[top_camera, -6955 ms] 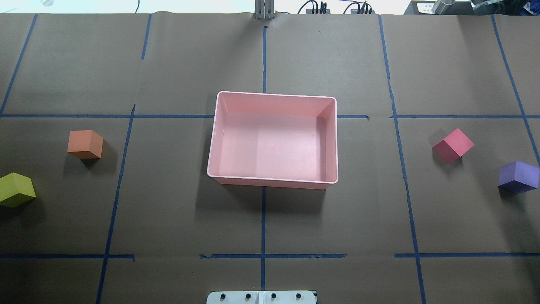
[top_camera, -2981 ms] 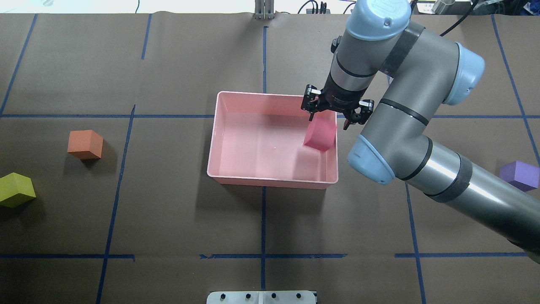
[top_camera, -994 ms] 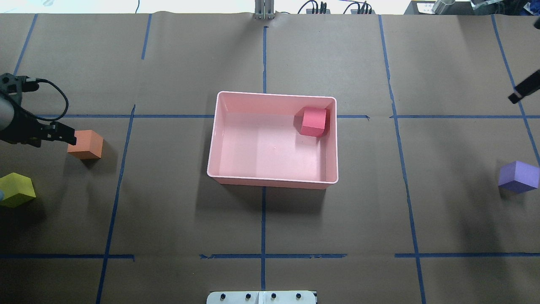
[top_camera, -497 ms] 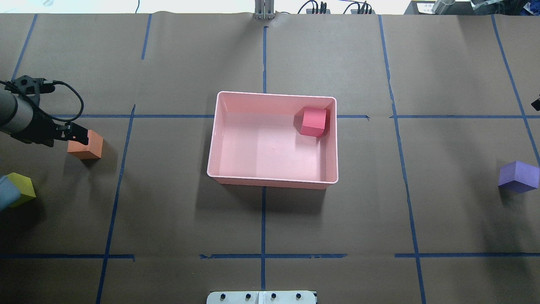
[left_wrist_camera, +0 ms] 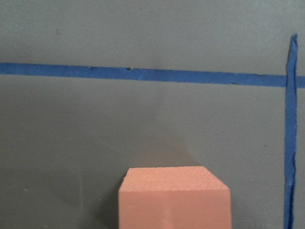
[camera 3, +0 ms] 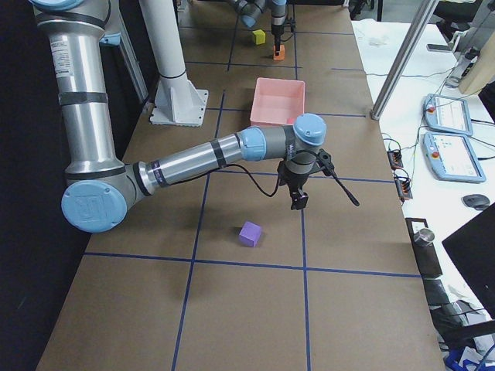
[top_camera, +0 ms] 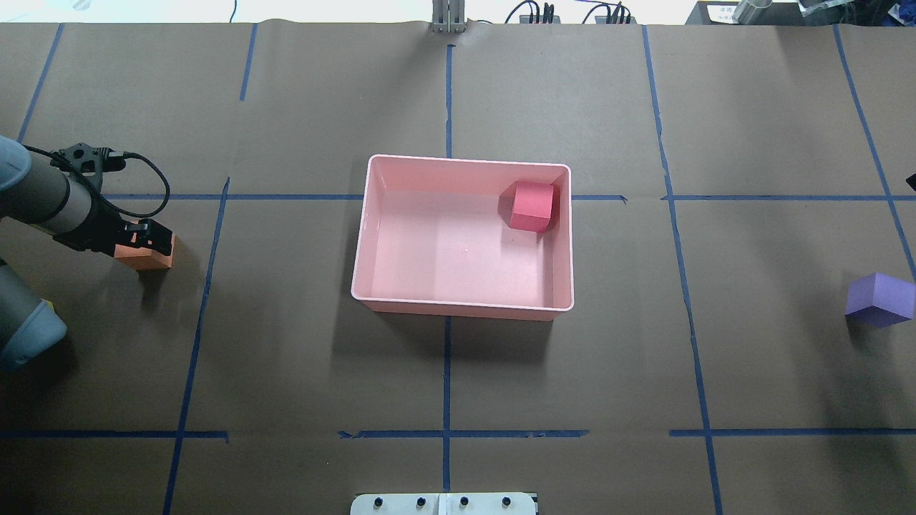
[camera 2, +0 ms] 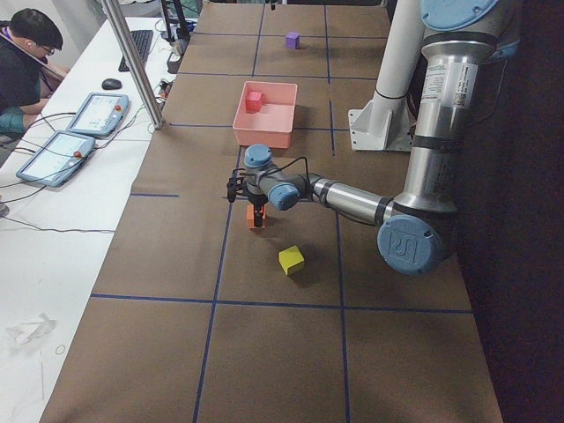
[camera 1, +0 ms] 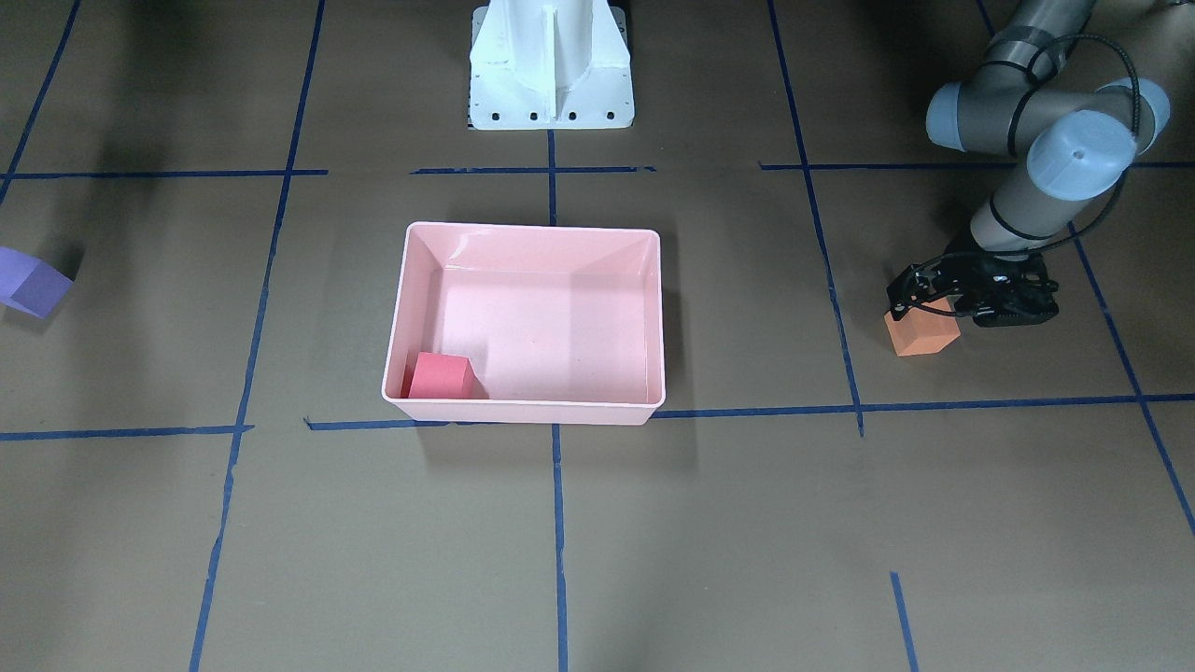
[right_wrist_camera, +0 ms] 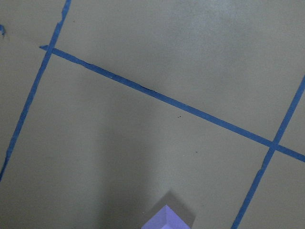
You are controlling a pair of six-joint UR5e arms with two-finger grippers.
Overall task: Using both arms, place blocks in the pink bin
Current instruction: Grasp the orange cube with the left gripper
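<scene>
The pink bin (top_camera: 465, 306) sits mid-table and holds the red block (top_camera: 533, 206) in its far right corner; both also show in the front view, bin (camera 1: 523, 403) and red block (camera 1: 441, 376). My left gripper (top_camera: 143, 239) is open, low over the orange block (top_camera: 154, 256), its fingers about the block's top (camera 1: 920, 336). The left wrist view shows the orange block (left_wrist_camera: 174, 198) close below. The purple block (top_camera: 879, 300) lies far right. My right gripper (camera 3: 298, 202) hangs above the table beside the purple block (camera 3: 249, 233); it is open. The yellow-green block (camera 2: 291, 259) lies near my left arm.
The white pedestal base (camera 1: 551, 65) stands at the robot's side of the table. Blue tape lines grid the brown table cover. An operator (camera 2: 22, 53) with tablets sits at a side desk, behind a metal post (camera 2: 132, 62).
The right arm dropped the red block into the bin and withdrew from the overhead view. The left arm has moved right, over the orange block, and now covers the yellow-green block.
</scene>
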